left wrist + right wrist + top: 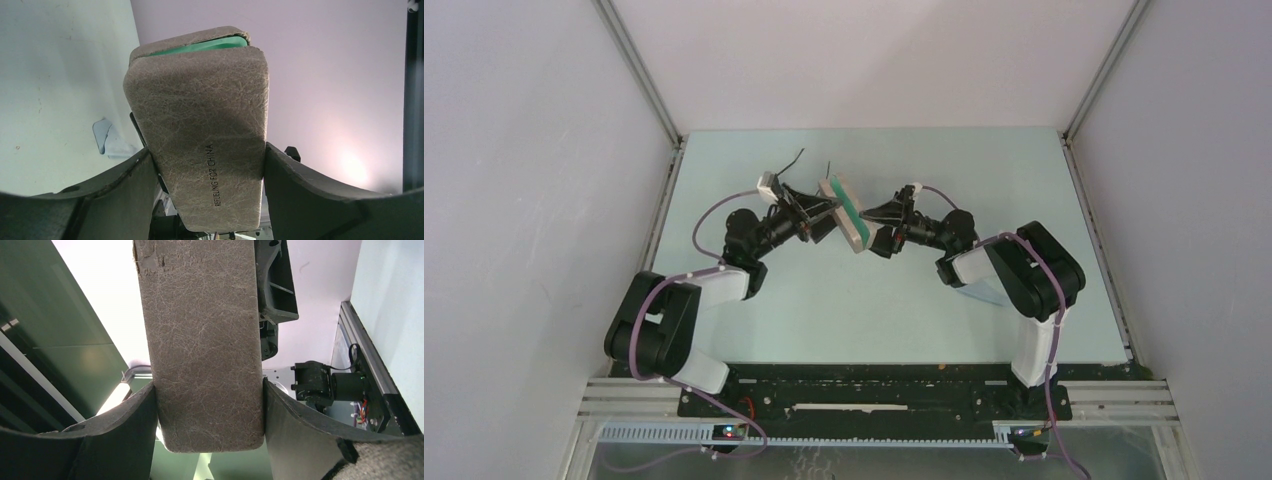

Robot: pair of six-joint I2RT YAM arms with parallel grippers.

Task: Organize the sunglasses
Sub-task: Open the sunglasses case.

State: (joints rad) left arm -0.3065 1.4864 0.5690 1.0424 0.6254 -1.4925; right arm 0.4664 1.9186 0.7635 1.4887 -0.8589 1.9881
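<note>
Both grippers hold the grey case (852, 222) off the table, one on each side. It is slightly ajar, with green lining (200, 46) showing at its far end. My left gripper (822, 216) is shut on the case (200, 125), its fingers (125, 185) pressed on both flanks. My right gripper (871, 214) is shut on the case (205, 350) from the opposite side. Two thin black lines (796, 158) poke up behind the left gripper and look like cables on its wrist. The sunglasses are hidden.
A light blue cloth (107, 137) lies on the pale table (864, 310), partly under the right arm (980, 291). White walls (524, 200) and metal rails close in the sides. The arms' bases stand along the near edge.
</note>
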